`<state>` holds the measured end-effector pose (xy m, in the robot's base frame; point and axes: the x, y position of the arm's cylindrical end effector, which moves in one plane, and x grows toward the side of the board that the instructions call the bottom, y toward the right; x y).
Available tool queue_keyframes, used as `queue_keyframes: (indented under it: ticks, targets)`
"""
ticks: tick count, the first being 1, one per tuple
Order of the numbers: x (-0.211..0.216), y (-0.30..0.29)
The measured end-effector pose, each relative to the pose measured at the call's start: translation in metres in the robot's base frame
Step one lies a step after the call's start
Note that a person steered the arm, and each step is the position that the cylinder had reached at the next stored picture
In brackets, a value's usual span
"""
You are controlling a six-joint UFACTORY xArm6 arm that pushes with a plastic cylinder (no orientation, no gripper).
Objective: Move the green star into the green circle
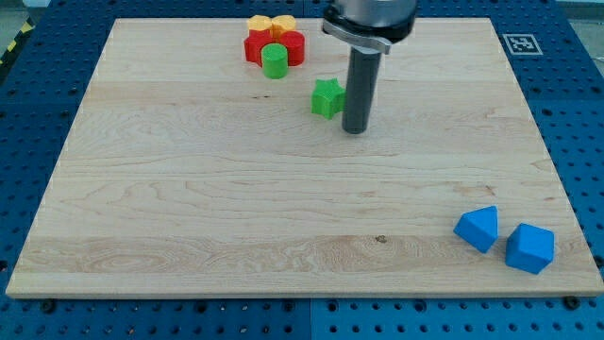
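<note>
The green star (327, 97) lies on the wooden board (189, 189) near the view's top centre. The green circle (274, 60), a small cylinder, stands up and to the left of the star, against a red block. My tip (354, 129) is just to the right of the star and slightly below it, close to or touching its right side. The dark rod rises from the tip to the arm at the view's top.
A red block (271, 44) sits behind the green circle with a yellow block (271, 24) at its top. Two blue blocks (478, 228) (529, 248) lie at the view's bottom right. A marker tag (518, 42) is at the top right.
</note>
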<state>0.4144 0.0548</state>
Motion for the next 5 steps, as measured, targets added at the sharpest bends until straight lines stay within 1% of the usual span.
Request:
queue_keyframes:
  ticks: [1, 2, 3, 5]
  targets:
    - [0.002, -0.006]
    - [-0.012, -0.024]
    - [-0.013, -0.024]
    - [0.003, 0.035]
